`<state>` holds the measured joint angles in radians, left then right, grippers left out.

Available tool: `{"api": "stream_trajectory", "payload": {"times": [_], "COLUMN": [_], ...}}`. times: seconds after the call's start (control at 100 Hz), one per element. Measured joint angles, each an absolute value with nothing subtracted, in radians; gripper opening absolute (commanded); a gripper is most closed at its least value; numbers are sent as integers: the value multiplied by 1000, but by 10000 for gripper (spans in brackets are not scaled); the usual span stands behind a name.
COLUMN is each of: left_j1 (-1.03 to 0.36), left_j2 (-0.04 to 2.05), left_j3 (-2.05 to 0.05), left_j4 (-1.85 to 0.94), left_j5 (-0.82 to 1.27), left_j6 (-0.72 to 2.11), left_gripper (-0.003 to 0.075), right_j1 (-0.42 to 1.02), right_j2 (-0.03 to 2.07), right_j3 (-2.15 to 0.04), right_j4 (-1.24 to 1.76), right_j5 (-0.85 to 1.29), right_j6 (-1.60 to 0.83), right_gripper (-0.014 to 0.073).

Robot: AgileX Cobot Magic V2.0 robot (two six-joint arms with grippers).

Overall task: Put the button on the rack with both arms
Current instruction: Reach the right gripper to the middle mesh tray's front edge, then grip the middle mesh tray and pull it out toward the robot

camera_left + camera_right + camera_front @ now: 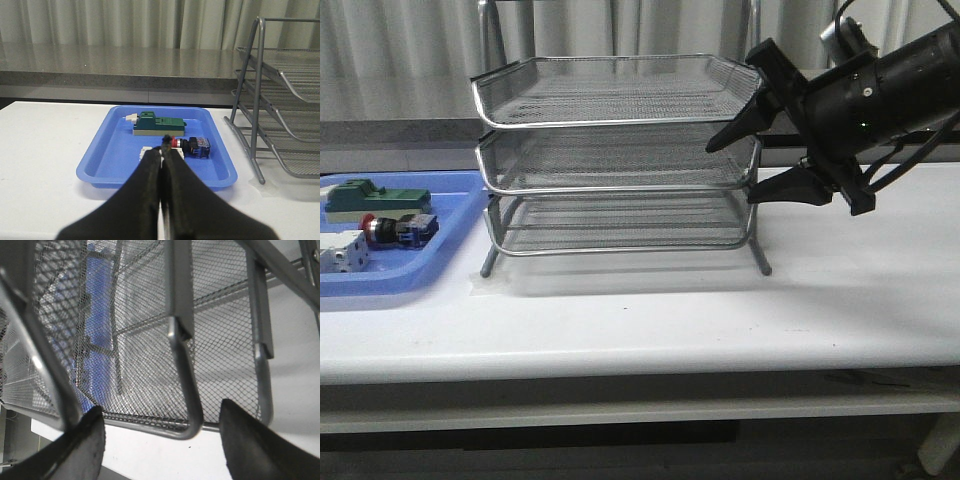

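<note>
Button (191, 145) is seen lying on its side in the blue tray (100, 165), red head towards the white block (148, 152), long axis across the tray; no writing can be read. Only the left wrist view shows the left gripper (163, 150) pressed together in front of the tray. The right gripper (752, 165) is spread around the middle tier's edge on the rack (620, 150).

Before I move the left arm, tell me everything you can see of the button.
The button is a small push-button switch: red mushroom head, black cylindrical body, blue rear block. It lies on its side in the blue tray, head toward the white block, with the green block behind it. It appears to rest only on the tray floor; contact with the white block is unclear. The left gripper, fingers shut, is short of it. It is not on the rack.
</note>
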<state>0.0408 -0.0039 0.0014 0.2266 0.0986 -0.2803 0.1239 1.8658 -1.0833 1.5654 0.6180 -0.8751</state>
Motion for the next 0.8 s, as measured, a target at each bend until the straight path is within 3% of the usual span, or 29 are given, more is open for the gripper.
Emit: {"api": "stream_trajectory", "payload": {"times": [0.12,0.24,0.64,0.8], "left_j1": [41,41,41,41], "left_j2": [-4,-4,-4,-4], "left_j3": [1,1,1,1], "left_j4": [227,227,227,227], "left_j5": [99,99,99,99], "left_j6": [-280,-280,-280,-280], "left_gripper": [-20,-20,-20,-20], "right_j1": [133,136,136,134], "right_j2": [1895,1909,1938,1941], "right_j3": [-1102,-1115,-1129,-1129], "right_j4": [1565,1565,1594,1614], "right_j5": [620,622,604,624], "right_j6": [-877,-881,-880,-878], "right_gripper": [492,433,79,8]}}
